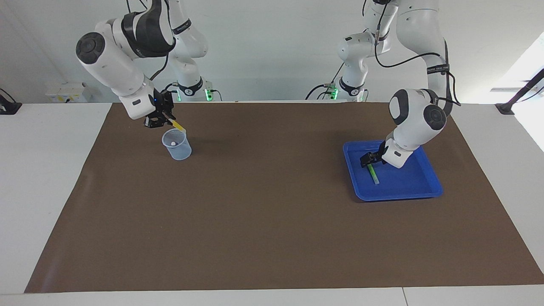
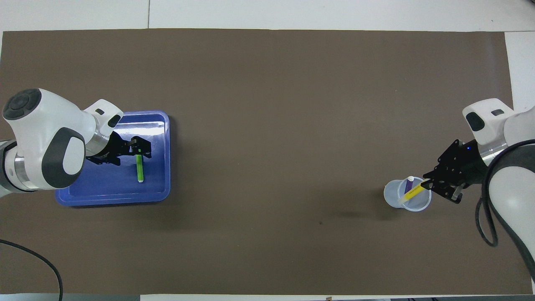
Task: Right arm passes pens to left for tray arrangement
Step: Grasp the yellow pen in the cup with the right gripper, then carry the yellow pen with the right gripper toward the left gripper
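1. Facing view: the yellow pen (image 1: 177,125) is clamped by the right gripper (image 1: 159,120) over the clear cup (image 1: 176,144), slanting down toward the cup's mouth. The green pen (image 1: 373,173) lies in the blue tray (image 1: 399,183), its long axis running nearer-to-farther from the robots.
2. Overhead view: the green pen's (image 2: 140,168) nearer end is met by the left gripper (image 2: 140,147); whether it is pinched cannot be told. The purple pen (image 2: 409,184) stands in the cup (image 2: 407,195), mostly hidden.

Tray (image 2: 161,190): upper-left corner hidden under the left arm in the overhead view. Purple pen (image 2: 410,182): mostly hidden inside cup (image 1: 177,146). Left gripper (image 1: 369,160): finger gap unreadable.
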Robot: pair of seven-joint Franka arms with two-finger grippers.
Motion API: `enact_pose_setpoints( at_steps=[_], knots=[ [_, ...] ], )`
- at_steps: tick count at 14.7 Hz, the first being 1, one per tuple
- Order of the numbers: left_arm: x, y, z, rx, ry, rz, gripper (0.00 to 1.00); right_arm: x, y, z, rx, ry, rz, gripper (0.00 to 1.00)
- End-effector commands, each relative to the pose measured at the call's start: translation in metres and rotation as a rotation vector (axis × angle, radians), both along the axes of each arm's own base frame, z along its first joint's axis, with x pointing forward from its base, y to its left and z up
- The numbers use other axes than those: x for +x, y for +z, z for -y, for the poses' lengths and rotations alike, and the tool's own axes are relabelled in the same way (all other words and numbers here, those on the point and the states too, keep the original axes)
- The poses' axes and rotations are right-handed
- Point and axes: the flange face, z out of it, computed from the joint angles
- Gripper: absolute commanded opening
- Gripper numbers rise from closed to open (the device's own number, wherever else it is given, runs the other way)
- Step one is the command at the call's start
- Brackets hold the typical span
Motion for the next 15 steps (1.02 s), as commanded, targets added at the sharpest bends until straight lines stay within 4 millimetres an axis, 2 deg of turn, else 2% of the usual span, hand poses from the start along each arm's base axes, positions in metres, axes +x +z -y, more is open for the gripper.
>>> enact_pose_setpoints(
  at_steps=[1,2,5,9,10,12,15],
  knots=[
    [0.001,0.021,0.009,0.027,0.067,-0.034,1.00,0.001,0.022,-0.026,0.026,-0.220,-0.021,0.00],
    [0.004,0.034,0.012,0.033,0.120,-0.054,1.00,0.002,0.028,-0.042,0.030,-0.311,-0.040,0.00],
    [0.015,0.093,0.037,-0.041,0.363,-0.117,1.00,0.011,0.036,-0.078,0.071,-0.536,-0.030,0.00],
    [-0.006,0.146,0.104,-0.064,0.739,-0.201,1.00,0.008,0.037,-0.140,0.113,-0.815,-0.045,0.00],
    [-0.012,0.161,0.113,-0.091,0.860,-0.233,1.00,0.004,0.037,-0.156,0.121,-0.878,-0.060,0.00],
    [-0.015,0.171,0.121,-0.157,1.075,-0.355,1.00,0.001,0.039,-0.178,0.162,-1.005,-0.088,0.00],
    [-0.022,0.169,0.117,-0.317,1.268,-0.549,1.00,-0.009,0.032,-0.202,0.215,-1.110,-0.098,0.00]
  ],
)
